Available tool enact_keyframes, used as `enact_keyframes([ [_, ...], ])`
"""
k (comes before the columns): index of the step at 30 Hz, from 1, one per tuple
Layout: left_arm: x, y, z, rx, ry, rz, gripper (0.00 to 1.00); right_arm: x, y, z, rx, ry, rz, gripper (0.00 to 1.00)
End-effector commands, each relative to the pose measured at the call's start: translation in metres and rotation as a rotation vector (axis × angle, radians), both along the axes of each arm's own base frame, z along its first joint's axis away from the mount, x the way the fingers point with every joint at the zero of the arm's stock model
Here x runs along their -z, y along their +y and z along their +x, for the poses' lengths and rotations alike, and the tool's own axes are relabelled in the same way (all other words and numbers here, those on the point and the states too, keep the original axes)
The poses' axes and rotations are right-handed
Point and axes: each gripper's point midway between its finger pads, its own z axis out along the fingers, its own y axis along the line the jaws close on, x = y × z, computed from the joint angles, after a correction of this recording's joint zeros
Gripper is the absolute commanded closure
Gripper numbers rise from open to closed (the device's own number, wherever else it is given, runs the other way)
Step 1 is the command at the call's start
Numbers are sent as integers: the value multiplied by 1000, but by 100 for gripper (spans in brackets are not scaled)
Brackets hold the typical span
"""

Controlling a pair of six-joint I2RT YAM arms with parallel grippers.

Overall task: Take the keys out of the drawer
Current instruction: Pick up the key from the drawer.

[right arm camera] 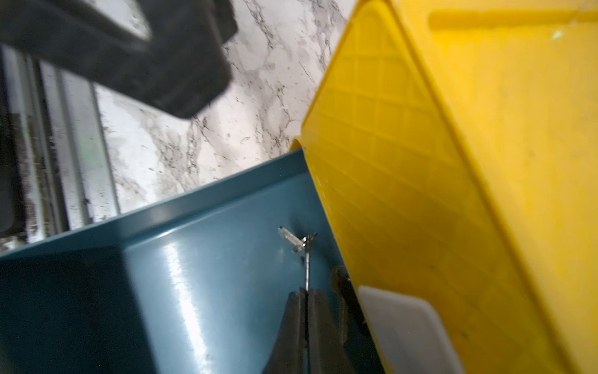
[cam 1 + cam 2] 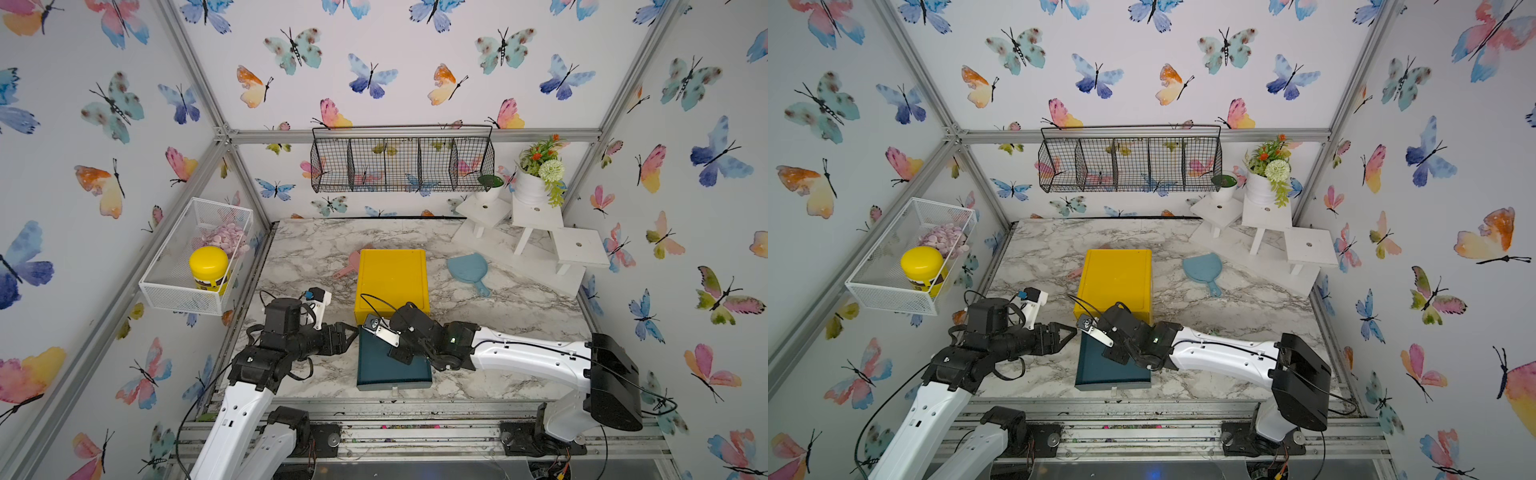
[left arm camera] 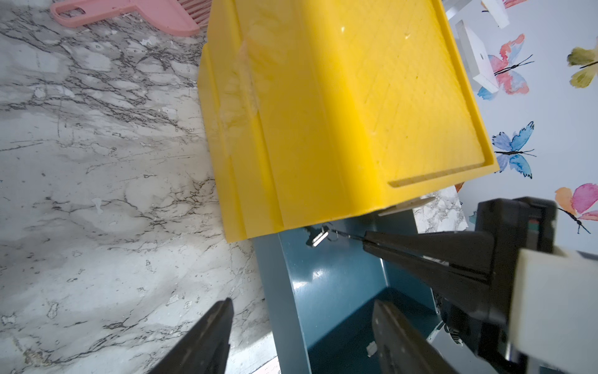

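The keys [image 1: 291, 239], judged light and slippery, are pinched by the ring [image 1: 306, 265] in the closed right tool [image 1: 305, 291], dangling beyond its tips; the left tool [image 3: 303, 301] is spread apart.

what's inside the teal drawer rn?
The right gripper reaches in, shut on a ring with one silver key dangling. The back of the drawer sits under the yellow housing: hidden.

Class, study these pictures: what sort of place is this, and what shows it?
Probably a staged robot test booth, not a home: silver aluminium frame holding butterfly-printed wall panels, marble-patterned tabletop, two white-and-black robot arms.
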Motion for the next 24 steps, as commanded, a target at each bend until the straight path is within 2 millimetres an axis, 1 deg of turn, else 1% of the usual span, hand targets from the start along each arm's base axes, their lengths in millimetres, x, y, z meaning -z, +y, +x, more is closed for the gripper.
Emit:
enact_keyframes([
  [1, -16, -3, 0, 23, -60, -5, 26, -29, 11, -16, -87, 45, 67, 94],
  [6, -30, -4, 4, 30, -91, -12, 26, -50, 14, -26, -149, 58, 104, 94],
  [11, -47, -7, 13, 40, -151, -25, 27, -71, 11, -27, -144, 46, 129, 94],
  [14, -61, -9, 20, 43, -199, -28, 27, -85, 6, -24, -113, 31, 170, 94],
  [19, -84, -12, 31, 52, -289, -39, 27, -115, 0, -23, -96, -18, 275, 94],
  [24, -101, -15, 34, 61, -342, -60, 27, -129, -15, -19, -21, -7, 293, 94],
])
